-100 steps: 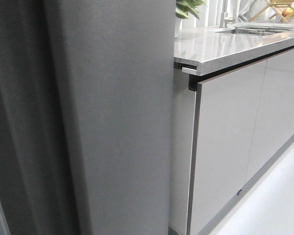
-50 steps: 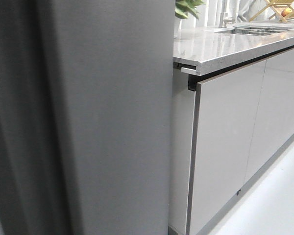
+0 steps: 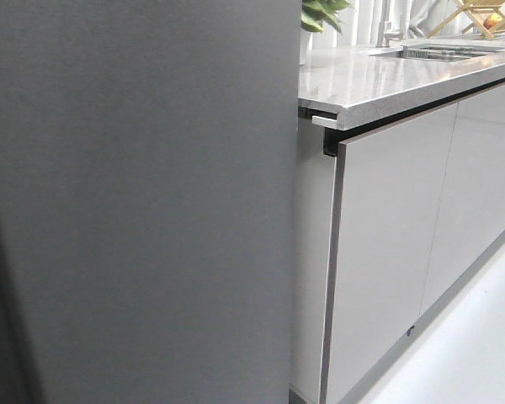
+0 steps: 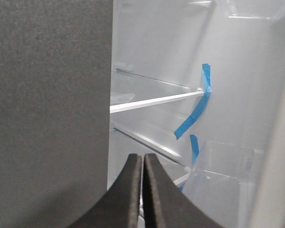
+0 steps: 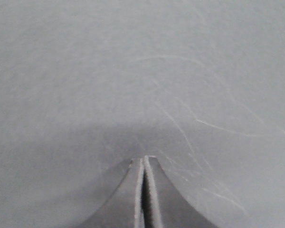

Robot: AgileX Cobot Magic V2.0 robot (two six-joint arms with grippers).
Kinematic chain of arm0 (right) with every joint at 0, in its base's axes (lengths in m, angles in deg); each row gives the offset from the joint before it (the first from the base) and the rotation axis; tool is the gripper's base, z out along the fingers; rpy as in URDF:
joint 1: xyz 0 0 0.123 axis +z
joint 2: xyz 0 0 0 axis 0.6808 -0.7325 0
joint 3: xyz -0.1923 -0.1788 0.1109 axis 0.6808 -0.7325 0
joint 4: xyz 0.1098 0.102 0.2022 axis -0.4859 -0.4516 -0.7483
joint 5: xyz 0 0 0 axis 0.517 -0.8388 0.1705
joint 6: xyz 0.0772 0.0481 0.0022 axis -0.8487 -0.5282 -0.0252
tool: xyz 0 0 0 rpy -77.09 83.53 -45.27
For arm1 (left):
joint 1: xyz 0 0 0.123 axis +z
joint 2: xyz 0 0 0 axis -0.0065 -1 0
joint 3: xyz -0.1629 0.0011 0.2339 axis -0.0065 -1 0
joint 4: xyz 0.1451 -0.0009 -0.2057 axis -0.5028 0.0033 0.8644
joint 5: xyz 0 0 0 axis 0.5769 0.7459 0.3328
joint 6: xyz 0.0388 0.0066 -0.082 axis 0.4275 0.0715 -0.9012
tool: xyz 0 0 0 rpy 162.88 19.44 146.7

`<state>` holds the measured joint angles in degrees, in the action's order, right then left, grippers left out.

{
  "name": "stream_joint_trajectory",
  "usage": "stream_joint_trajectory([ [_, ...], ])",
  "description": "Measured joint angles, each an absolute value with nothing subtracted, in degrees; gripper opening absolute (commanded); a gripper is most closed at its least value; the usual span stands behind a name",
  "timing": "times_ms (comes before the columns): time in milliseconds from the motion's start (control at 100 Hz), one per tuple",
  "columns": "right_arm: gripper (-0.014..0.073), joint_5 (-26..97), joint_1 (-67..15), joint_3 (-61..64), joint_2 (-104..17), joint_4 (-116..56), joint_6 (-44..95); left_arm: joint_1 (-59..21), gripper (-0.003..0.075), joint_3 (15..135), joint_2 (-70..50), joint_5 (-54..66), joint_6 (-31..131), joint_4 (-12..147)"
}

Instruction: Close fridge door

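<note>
The fridge door (image 3: 151, 210) is a matte dark-grey panel that fills the left half of the front view, its edge next to the kitchen cabinet. In the left wrist view the dark panel (image 4: 47, 118) stands beside a white lining with a white shelf (image 4: 152, 102), blue tape strips (image 4: 199, 107) and a clear bin (image 4: 218, 180). My left gripper (image 4: 143, 156) is shut and empty, close to the panel's edge. My right gripper (image 5: 144, 159) is shut and empty, its tips at or very near a flat grey scratched surface (image 5: 142, 71). Neither gripper shows in the front view.
A glossy light-grey cabinet door (image 3: 387, 244) stands to the right of the fridge under a grey stone counter (image 3: 379, 80). A sink (image 3: 454, 50) and a green plant (image 3: 320, 13) are on the counter. Pale floor (image 3: 480, 345) lies at the lower right.
In the front view the darker strip at the left has shrunk from about a quarter of the frame to a thin sliver. The dark-grey panel now fills that side evenly.
</note>
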<state>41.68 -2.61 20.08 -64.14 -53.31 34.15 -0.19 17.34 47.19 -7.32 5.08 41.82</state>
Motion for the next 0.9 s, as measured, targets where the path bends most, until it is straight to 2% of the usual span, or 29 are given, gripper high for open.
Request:
stream_joint_trajectory([
  [250,-0.0076,45.02,-0.81,20.73,-66.76,-50.47,34.15,-0.19,-0.0021,17.34,47.19,-7.32,5.08,41.82],
  [900,-0.0076,45.16,0.06,32.04,-77.76,-48.87,34.25,-0.19,-0.0020,17.34,47.19,-7.32,5.08,41.82],
])
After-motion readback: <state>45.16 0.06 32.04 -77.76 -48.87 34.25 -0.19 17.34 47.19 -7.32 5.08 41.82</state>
